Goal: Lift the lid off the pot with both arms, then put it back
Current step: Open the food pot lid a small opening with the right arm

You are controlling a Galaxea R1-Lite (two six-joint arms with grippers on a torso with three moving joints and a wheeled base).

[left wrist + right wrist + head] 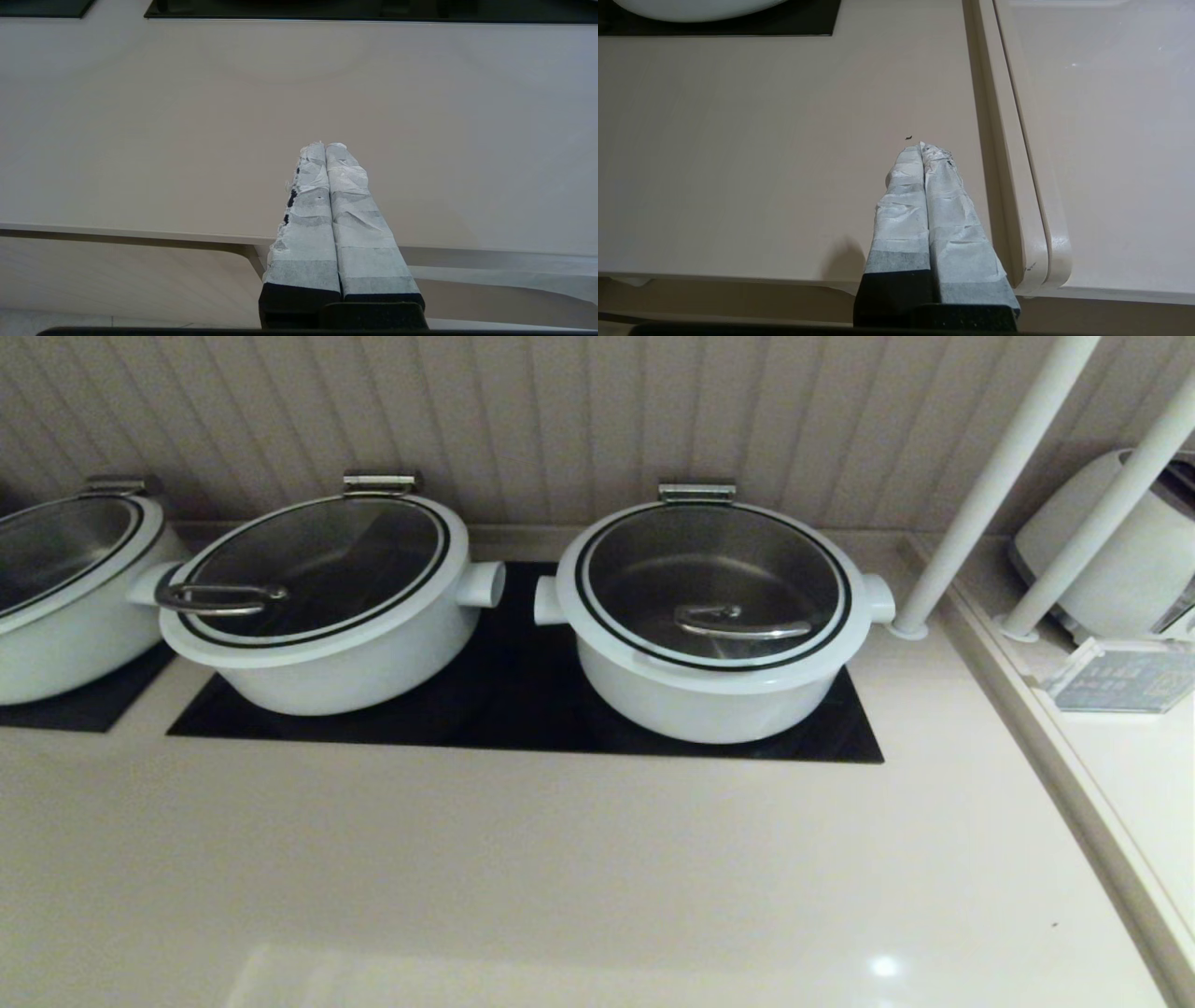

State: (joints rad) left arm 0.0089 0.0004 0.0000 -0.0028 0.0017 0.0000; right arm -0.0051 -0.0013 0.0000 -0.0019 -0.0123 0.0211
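Head view shows the glass lid (714, 583) seated on the round white pot (709, 695), its curved steel handle gleaming, on a black panel (523, 709) in the smooth beige worktop (560, 859). Left gripper (325, 145) and right gripper (923, 146), tape-wrapped fingers pressed together, hover near the worktop's front edge; neither arm appears overhead.

No readable text anywhere; small card (1120, 677) near toaster carries print too small to read.

left end effector (325, 147), right end effector (924, 148): white-taped fingers, black bases
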